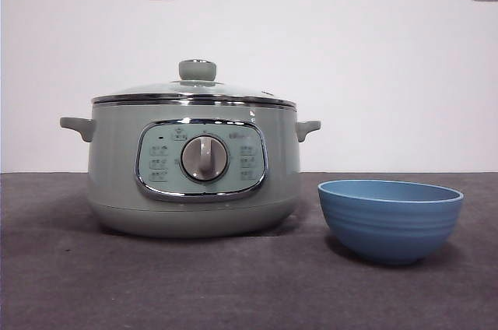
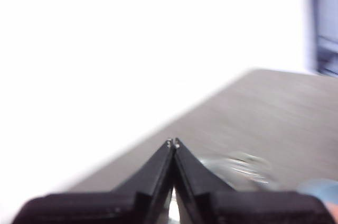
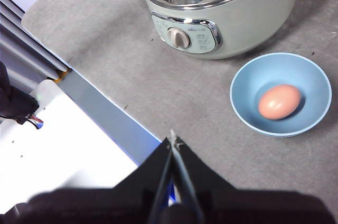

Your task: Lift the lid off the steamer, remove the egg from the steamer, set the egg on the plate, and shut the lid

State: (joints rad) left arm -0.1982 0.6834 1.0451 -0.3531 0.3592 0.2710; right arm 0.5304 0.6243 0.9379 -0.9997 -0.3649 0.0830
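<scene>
Steamer (image 1: 194, 166) control panel (image 1: 202, 159) – small icons, markings – none legible

large round sage-green electric steamer (image 1: 194, 182) on grey table (image 1: 70, 283), left of centre in front view | round glass lid w/ knob (image 1: 198, 85) on steamer | deep round blue bowl-plate (image 1: 390, 219) just right of steamer, sl. nearer cam, apart | brown egg (image 3: 279, 102) in plate

Left gripper (image 2: 173, 142): two matte black wedge jaws tapering to fine points, tiny pale glints showing at tips, broad black base spanning lower frame. Right gripper (image 3: 174, 138): same black tapered pair, blurred black base.
</scene>
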